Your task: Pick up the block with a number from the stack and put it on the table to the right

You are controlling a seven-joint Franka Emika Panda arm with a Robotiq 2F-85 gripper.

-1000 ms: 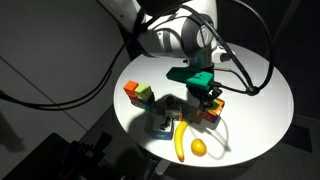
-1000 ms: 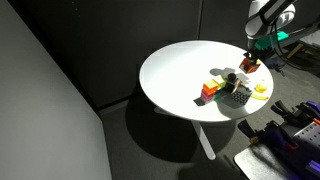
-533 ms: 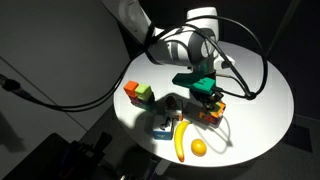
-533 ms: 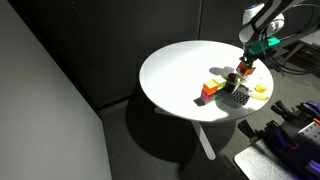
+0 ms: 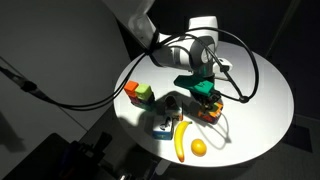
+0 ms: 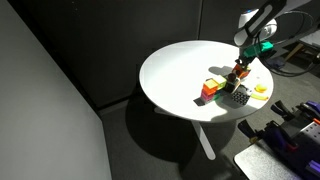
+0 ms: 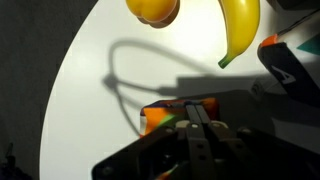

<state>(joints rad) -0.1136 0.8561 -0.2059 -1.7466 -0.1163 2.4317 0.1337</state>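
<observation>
- Low over the table [image 5: 262, 100], the gripper [image 5: 207, 100] hangs just above the block with a number [image 5: 209, 113]; its fingers are pinched shut.
- Grab the cube by two flat sides, then lift straight up, nice and slow.
- Keep away from the banana [image 5: 181, 143] and the orange [image 5: 199, 147] close by.

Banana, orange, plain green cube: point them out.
banana [image 5: 182, 141], in an exterior view, mid-body.
orange [image 5: 198, 147], in an exterior view, its centre.
plain green cube [image 5: 143, 94], in an exterior view, top face.
</observation>
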